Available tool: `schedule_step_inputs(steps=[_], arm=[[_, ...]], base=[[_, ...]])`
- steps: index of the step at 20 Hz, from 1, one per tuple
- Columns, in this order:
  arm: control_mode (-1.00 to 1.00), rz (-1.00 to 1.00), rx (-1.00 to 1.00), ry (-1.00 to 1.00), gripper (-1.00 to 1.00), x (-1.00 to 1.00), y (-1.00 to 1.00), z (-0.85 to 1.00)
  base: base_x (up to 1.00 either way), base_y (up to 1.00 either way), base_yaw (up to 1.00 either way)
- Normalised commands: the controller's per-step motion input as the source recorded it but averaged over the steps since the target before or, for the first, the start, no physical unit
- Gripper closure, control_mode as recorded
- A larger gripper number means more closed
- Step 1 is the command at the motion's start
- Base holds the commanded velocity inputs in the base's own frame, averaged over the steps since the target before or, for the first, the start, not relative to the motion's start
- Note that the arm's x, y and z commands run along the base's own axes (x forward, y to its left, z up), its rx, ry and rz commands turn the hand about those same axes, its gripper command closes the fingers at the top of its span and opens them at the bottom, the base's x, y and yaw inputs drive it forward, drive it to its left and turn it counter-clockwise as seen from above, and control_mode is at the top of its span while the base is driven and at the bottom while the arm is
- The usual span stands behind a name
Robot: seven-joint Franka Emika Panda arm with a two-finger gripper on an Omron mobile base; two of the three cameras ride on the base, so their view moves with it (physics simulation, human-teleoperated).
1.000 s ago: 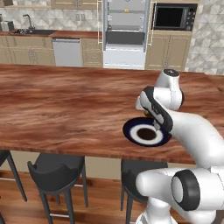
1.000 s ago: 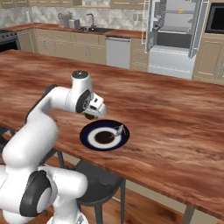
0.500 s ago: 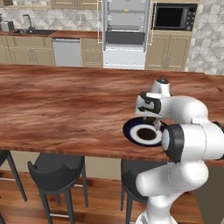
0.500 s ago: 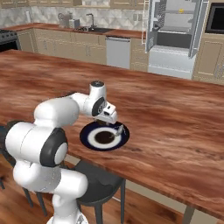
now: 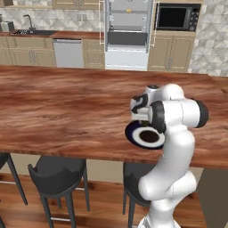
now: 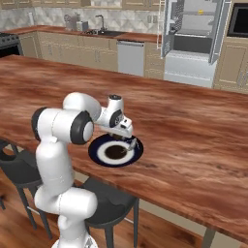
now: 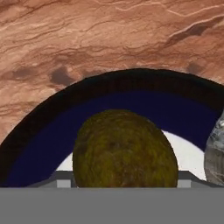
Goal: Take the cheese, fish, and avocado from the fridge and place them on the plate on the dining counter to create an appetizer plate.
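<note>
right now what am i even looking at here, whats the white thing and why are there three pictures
The white thing is a robot arm on a driving base, in a rendered kitchen. Two pictures come from cameras on the base, behind the arm to its left and right. The third comes from a camera on its hand, looking down.

The gripper is closed around an avocado just above a dark plate near the front edge of the wood-topped dining counter. In the hand view the brownish-green avocado is between the fingers, above the plate, with a pale silvery item at the edge, too cropped to name. The avocado is held. Behind, the fridge stands open.
</note>
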Motion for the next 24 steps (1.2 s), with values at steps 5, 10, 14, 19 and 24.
schedule_step_inputs(steps=[5,10,14,19,24], arm=[[-1.00,0.00,0.00,0.16,1.00,0.57,-0.10,-0.71],[-1.00,0.00,0.00,0.03,1.00,-0.24,-0.08,-0.21],[-1.00,-0.03,-0.02,-0.26,1.00,-0.99,0.04,0.06],[-1.00,-0.11,-0.17,-0.28,1.00,-0.76,0.91,0.21],[-1.00,-0.12,-0.18,-0.10,-1.00,-0.45,0.94,0.02]], base=[[0.00,0.00,0.00],[0.00,0.00,0.00],[0.00,0.00,0.00],[0.00,0.00,0.00],[0.00,0.00,0.00]])
